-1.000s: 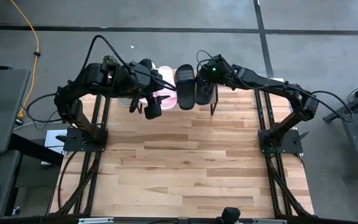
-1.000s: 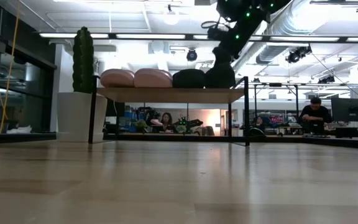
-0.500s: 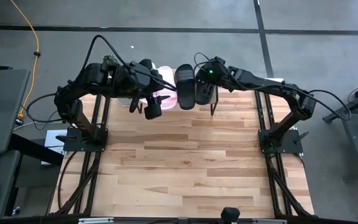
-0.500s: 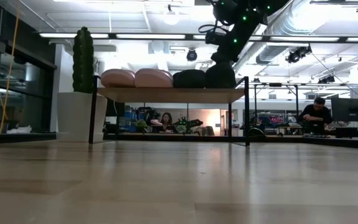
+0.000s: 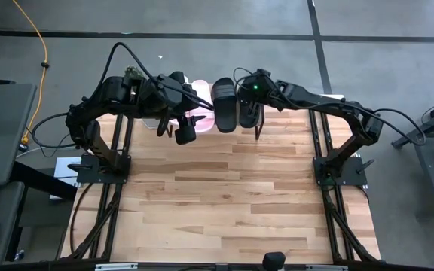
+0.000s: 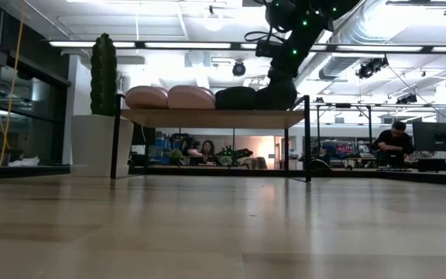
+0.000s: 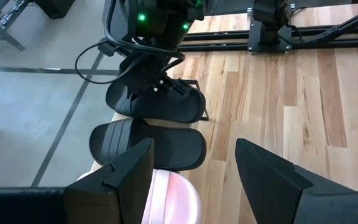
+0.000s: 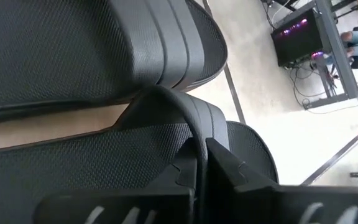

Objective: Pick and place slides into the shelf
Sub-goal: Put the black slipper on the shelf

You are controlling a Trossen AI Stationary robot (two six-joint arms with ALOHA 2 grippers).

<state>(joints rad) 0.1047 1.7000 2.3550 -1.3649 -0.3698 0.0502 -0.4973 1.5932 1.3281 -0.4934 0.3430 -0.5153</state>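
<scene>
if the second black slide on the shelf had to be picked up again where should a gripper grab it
By its wide ribbed strap, coming from above. The black open-toe slide lies flat, sole down, on the light wooden shelf top, so the arched strap is the only raised part fingers can close across. The right gripper is at that strap now. The neighbouring black slide sits close alongside, crowding a side approach.

Matt black slides (image 8: 73, 162) with fine pebbled texture; light wooden shelf (image 6: 207, 117) on thin black metal legs; glossy wood-plank table (image 5: 224, 188)
</scene>
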